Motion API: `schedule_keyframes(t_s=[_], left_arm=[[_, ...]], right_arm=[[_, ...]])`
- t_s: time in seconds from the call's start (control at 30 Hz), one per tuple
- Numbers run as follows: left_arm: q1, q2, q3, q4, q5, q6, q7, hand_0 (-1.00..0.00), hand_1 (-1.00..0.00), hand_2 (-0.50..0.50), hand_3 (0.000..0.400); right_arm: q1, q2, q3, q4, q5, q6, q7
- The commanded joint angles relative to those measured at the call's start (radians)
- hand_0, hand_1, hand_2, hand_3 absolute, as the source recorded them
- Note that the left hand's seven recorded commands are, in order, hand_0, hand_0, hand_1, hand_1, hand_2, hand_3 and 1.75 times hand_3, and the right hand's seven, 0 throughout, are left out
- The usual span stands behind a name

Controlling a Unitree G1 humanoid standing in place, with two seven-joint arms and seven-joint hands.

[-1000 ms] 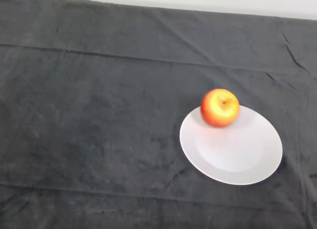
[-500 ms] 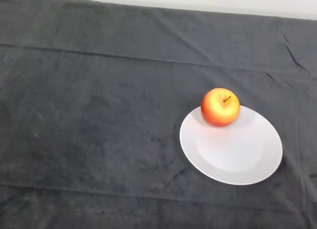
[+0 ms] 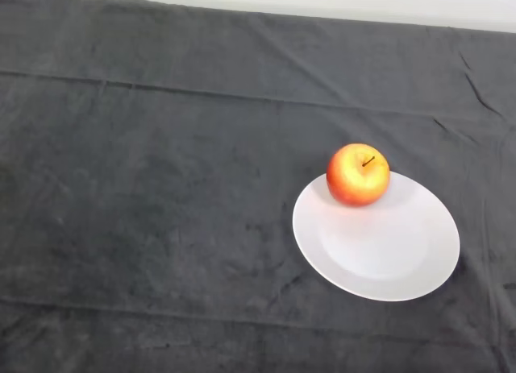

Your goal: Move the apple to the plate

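Note:
A red and yellow apple (image 3: 358, 175) rests upright, stem up, on the far left rim of a white round plate (image 3: 387, 252). The plate lies flat on the dark cloth at the right of the head view.
The dark cloth (image 3: 145, 188) covers the whole table, with creases running across it. Its far edge (image 3: 258, 9) meets a pale wall at the top of the view.
The apple has settled: it wobbled slightly a second ago and now sits still in the same spot on the plate.

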Motion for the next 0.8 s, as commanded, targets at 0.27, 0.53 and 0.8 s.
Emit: schedule_keyframes(t_s=[0.27,0.53,0.8], left_arm=[[-0.042,-0.04,0.049,-0.003,0.038,0.008,-0.019,0.0,0.0,0.0,0.0],[-0.046,-0.051,0.063,-0.004,0.052,0.011,-0.029,0.0,0.0,0.0,0.0],[-0.051,-0.059,0.077,-0.005,0.062,0.017,-0.041,0.0,0.0,0.0,0.0]], right_arm=[[0.128,0.086,-0.0156,0.064,0.0015,0.035,-0.0035],[0.129,0.086,-0.0154,0.064,0.0016,0.035,-0.0035],[0.129,0.086,-0.0153,0.064,0.0018,0.035,-0.0035]])
